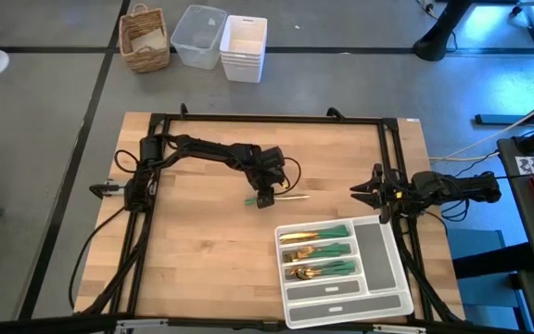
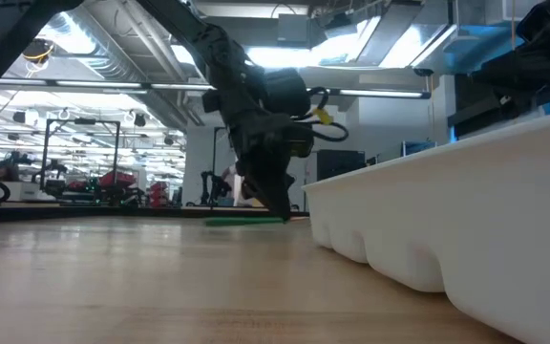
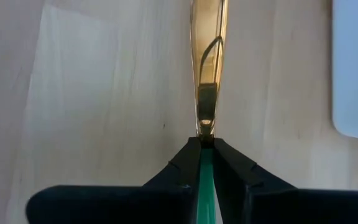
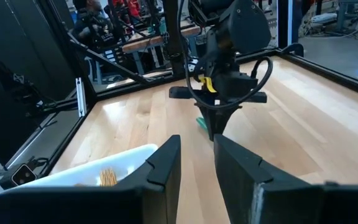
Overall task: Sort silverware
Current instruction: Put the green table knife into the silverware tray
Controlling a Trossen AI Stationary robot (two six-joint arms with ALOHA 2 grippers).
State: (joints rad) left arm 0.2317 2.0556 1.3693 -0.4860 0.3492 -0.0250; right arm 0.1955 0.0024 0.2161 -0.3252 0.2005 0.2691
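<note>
Left gripper [image 1: 265,199] pinches a green-handled gold knife [image 3: 207,74] lying on the table [image 1: 202,250], beside the white tray [image 1: 387,269]. Right gripper [image 1: 364,192] waits spread near the tray.

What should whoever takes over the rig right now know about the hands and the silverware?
Left hand: at table centre, shut on the green handle of a knife lying on the wood.
Right hand: open, empty, waiting at the right edge beside the tray.
Done: three tray slots hold sorted silverware.
Left: lift this knife and place it in the tray. No other loose pieces show on the table.
</note>
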